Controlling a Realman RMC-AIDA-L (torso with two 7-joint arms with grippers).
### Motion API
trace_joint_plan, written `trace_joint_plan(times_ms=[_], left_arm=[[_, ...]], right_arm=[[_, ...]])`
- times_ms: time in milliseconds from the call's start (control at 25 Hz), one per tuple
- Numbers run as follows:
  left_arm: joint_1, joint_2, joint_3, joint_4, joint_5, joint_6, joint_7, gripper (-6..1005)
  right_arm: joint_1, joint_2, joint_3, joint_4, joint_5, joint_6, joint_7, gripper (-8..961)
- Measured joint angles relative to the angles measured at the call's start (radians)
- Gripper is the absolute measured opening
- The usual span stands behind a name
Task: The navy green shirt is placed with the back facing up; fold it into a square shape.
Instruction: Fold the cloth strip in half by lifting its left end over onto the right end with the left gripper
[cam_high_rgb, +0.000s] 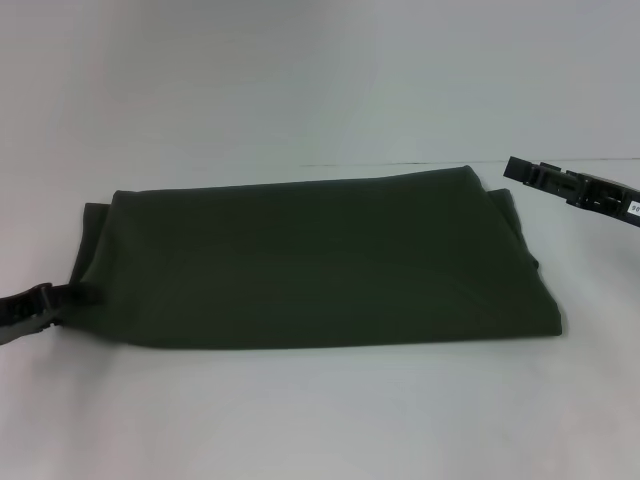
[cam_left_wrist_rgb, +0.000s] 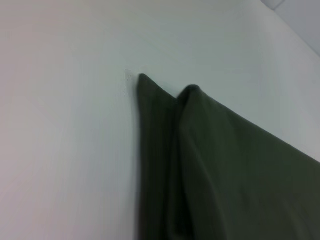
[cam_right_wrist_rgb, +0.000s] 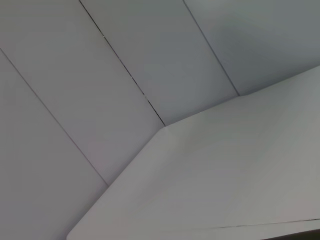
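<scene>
- The navy green shirt (cam_high_rgb: 320, 265) lies on the white desk (cam_high_rgb: 320, 420), folded into a wide, roughly rectangular band, its plain side up. The cloth is a soft, matte dark olive knit, with no print showing.
- Its near edge runs almost straight across the head view; the far edge rises slightly toward the right. At the right end, lower layers peek out beyond the top layer.
- Left wrist view: the shirt's (cam_left_wrist_rgb: 225, 175) end shows two stacked folds, one ending in a pointed corner, the other in a rounded bulge, with a shallow crease between them.
- The left end effector (cam_high_rgb: 60, 298), made of black plastic, sits at the shirt's left end, its tip touching the cloth edge. Cannot tell how far it is open or whether it grips fabric.
- The right end effector (cam_high_rgb: 535, 175) hangs above the desk just off the shirt's far right corner, clear of the cloth, holding nothing; finger gap not discernible.
- The desk surface is smooth and matte; bare room lies in front of and behind the shirt.
- Right wrist view: a rounded corner of the desk (cam_right_wrist_rgb: 225, 170) against pale wall panels (cam_right_wrist_rgb: 100, 75) with thin seams.
</scene>
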Motion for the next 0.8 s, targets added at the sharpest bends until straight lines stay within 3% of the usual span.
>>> trace_joint_plan(times_ms=[80, 480, 800], left_arm=[[0.004, 0.0, 0.0, 0.0, 0.001, -0.012, 0.003, 691], [0.007, -0.003, 0.0, -0.001, -0.004, -0.008, 0.012, 284], [0.045, -0.009, -0.009, 0.022, -0.051, 0.029, 0.025, 113]], right_arm=[[0.0, 0.0, 0.0, 0.0, 0.0, 0.0, 0.0, 847], [0.0, 0.0, 0.0, 0.0, 0.0, -0.007, 0.0, 847], [-0.004, 0.0, 0.0, 0.0, 0.024, -0.013, -0.003, 844]])
